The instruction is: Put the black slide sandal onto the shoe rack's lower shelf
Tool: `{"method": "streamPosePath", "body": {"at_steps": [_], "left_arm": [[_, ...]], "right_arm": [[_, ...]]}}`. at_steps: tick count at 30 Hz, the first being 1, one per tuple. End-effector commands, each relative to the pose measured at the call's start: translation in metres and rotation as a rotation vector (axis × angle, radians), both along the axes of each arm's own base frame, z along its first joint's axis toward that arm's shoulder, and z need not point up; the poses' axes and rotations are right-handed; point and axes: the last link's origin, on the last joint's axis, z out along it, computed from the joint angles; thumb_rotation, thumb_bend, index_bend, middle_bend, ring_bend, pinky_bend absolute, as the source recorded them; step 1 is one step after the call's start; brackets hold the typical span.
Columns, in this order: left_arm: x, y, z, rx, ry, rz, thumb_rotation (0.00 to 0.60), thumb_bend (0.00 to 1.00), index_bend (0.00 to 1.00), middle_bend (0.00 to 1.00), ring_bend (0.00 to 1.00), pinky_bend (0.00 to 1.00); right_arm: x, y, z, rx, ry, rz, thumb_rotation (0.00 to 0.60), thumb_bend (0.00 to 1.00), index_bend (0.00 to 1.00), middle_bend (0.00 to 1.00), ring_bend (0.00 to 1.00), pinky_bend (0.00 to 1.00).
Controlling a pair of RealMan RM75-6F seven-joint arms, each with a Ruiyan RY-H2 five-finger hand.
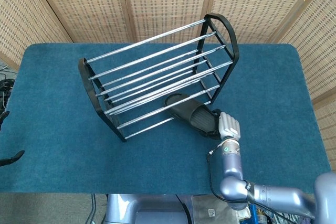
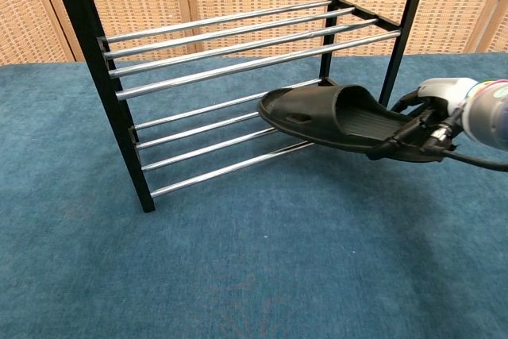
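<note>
The right hand point(image 2: 432, 121) gripped the heel of the black slide sandal point(image 2: 337, 117), holding it off the bench point(image 1: 63, 129) with its toe over the front rails of the shoe rack point(image 1: 157, 77) at the lower shelf point(image 2: 230, 129). Pickup and carry looked done; pushing the sandal in, setting it down and letting go remained. The left hand's fingers were in sight at the head view's left edge.

We find both views bright and evenly lit from above. Shadows on the blue tablecloth point(image 1: 63, 103) are soft and faint. The chrome rack bars point(image 2: 238, 65) show mild glare. Focus is sharp; the forearm point(image 2: 488, 113) at the chest view's right edge blurs slightly.
</note>
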Motion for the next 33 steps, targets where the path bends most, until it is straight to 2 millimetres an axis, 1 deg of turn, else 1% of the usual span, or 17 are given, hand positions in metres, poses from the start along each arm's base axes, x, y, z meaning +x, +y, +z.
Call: {"method": "streamPosePath", "body": {"at_steps": [1, 8, 16, 24, 30, 33], "left_arm": [[-0.001, 0.0, 0.001, 0.0, -0.004, 0.0, 0.6, 0.21, 0.0, 0.0, 0.0, 0.0], [-0.004, 0.002, 0.005, -0.003, -0.029, 0.004, 0.6, 0.21, 0.0, 0.0, 0.0, 0.0], [-0.008, 0.004, 0.009, -0.01, -0.055, 0.01, 0.6, 0.21, 0.0, 0.0, 0.0, 0.0], [-0.011, 0.006, 0.011, -0.018, -0.074, 0.017, 0.6, 0.21, 0.0, 0.0, 0.0, 0.0], [-0.013, 0.007, 0.012, -0.026, -0.085, 0.018, 0.6, 0.21, 0.0, 0.0, 0.0, 0.0], [-0.014, 0.007, 0.013, -0.029, -0.09, 0.021, 0.6, 0.21, 0.0, 0.0, 0.0, 0.0]], "right_arm": [[0.009, -0.003, -0.005, -0.007, 0.0, -0.015, 0.6, 0.39, 0.63, 0.66, 0.63, 0.65], [0.029, -0.008, -0.019, -0.025, -0.032, -0.066, 0.6, 0.44, 0.63, 0.67, 0.64, 0.65], [0.035, -0.016, -0.029, -0.068, -0.055, -0.118, 0.6, 0.45, 0.63, 0.67, 0.64, 0.65], [0.05, -0.018, -0.04, -0.121, -0.126, -0.17, 0.6, 0.46, 0.63, 0.65, 0.64, 0.65], [0.057, -0.019, -0.052, -0.172, -0.102, -0.175, 0.6, 0.46, 0.63, 0.65, 0.64, 0.65], [0.062, -0.022, -0.054, -0.193, -0.124, -0.205, 0.6, 0.47, 0.63, 0.65, 0.64, 0.65]]}}
